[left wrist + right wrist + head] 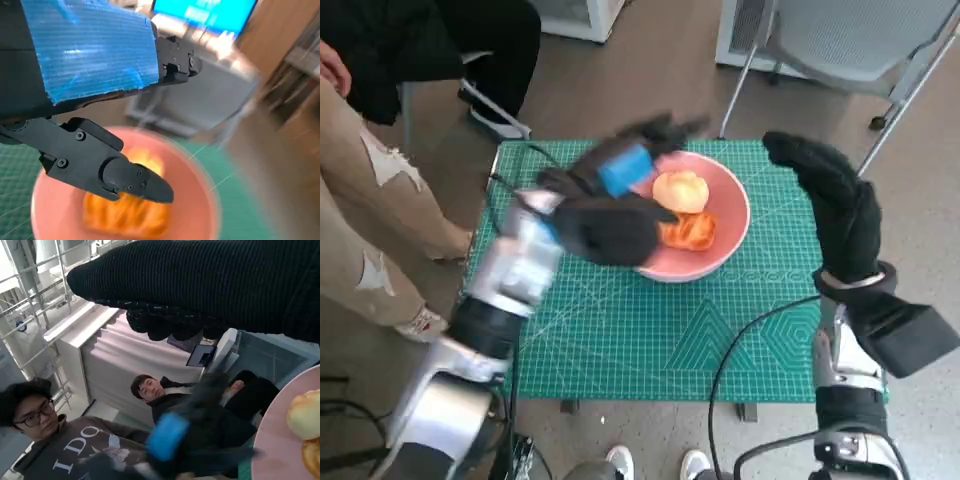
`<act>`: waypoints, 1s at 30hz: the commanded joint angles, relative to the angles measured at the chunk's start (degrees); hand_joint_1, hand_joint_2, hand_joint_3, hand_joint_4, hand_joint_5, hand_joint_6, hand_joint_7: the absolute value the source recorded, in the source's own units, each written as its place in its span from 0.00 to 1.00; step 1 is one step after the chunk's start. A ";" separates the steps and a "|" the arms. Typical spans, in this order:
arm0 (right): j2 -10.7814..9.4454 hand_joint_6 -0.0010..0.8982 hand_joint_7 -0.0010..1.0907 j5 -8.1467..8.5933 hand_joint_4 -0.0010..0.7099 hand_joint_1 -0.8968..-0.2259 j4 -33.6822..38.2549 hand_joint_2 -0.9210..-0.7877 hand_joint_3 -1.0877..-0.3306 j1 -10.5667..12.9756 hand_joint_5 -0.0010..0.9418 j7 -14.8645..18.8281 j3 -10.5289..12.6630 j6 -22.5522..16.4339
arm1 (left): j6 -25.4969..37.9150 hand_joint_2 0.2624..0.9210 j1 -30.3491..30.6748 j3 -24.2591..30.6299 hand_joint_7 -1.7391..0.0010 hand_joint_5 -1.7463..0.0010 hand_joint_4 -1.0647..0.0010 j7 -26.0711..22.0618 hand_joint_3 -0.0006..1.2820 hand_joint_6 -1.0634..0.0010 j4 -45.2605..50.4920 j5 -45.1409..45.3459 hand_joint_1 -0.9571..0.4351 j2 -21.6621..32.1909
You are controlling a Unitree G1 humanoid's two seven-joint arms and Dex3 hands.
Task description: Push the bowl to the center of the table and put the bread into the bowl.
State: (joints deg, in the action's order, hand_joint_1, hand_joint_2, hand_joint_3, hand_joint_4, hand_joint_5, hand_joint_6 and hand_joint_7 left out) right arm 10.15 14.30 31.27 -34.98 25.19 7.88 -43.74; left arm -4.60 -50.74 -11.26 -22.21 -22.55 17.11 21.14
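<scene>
With both pieces of bread (684,208) already in the pink bowl (730,215) near the table (620,340) centre, the blurred left robot hand (610,205), fingers spread and empty over the bowl's left rim, could clip that rim and shove the bowl off-centre, while the right robot hand (835,205) hangs spread and clear.

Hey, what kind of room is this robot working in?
Probably a lab or office workspace, not a home: a green cutting mat covers the small table, an office chair stands behind it, and a screen glows in the background with people watching nearby.
</scene>
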 commanded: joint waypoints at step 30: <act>0.29 0.04 0.45 -4.10 0.31 0.31 1.74 0.00 0.43 -11.61 0.00 -3.28 -0.42 -0.69 | -27.85 1.00 12.50 21.46 1.00 1.00 1.00 -11.96 0.33 0.85 -3.34 -36.15 0.13 -6.79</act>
State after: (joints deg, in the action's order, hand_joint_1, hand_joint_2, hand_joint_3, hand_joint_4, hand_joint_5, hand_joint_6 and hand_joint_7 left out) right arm 10.52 10.97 31.22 -46.22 22.28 7.68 -43.41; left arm -30.45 -38.87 9.54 -33.16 -25.36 -17.87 14.93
